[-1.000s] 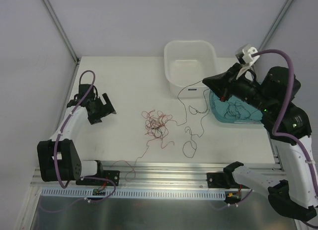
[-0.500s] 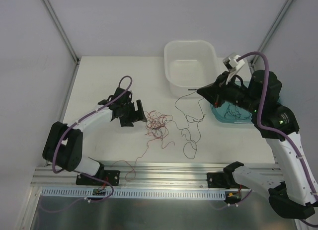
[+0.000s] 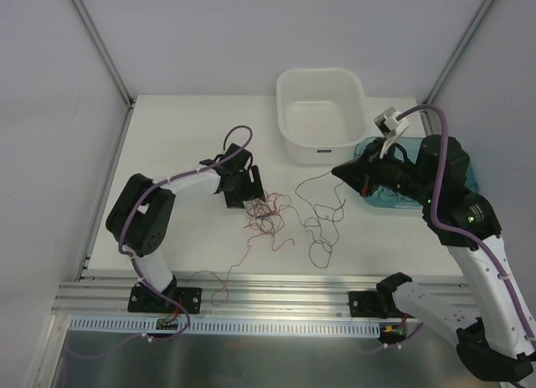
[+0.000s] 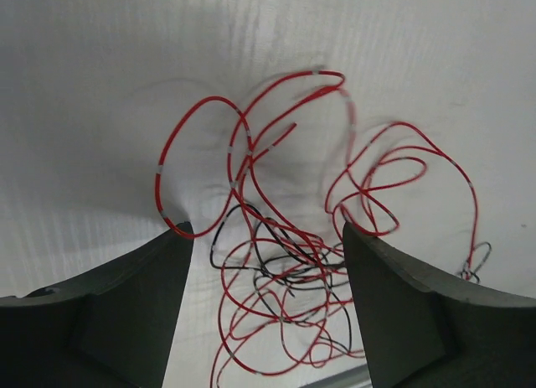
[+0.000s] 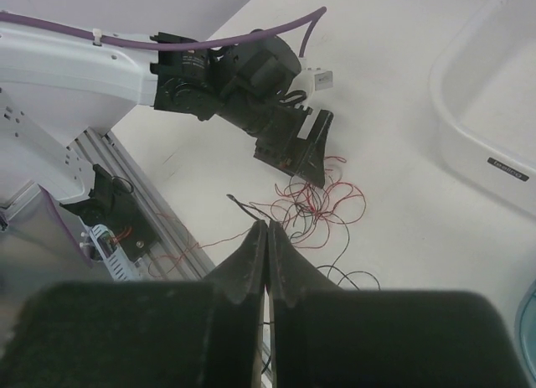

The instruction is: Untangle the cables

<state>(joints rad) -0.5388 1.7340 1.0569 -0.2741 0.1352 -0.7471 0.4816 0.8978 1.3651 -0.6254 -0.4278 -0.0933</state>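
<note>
The red tangle (image 3: 266, 213) is straddled by the wide left gripper (image 4: 264, 237), closure due; beside it, black cable (image 3: 322, 212) is pinched by right gripper (image 3: 338, 172).

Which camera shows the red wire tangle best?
Left wrist: the tangle fills the frame, single red and black loops distinct. The top view shows it small at mid-table; the right wrist shows it distant and faint.

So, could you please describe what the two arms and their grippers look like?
The left arm and right arm have white shells and black joints. The left gripper and right gripper are black, with two flat wedge-shaped fingers each. A purple cable runs along each arm.
</note>
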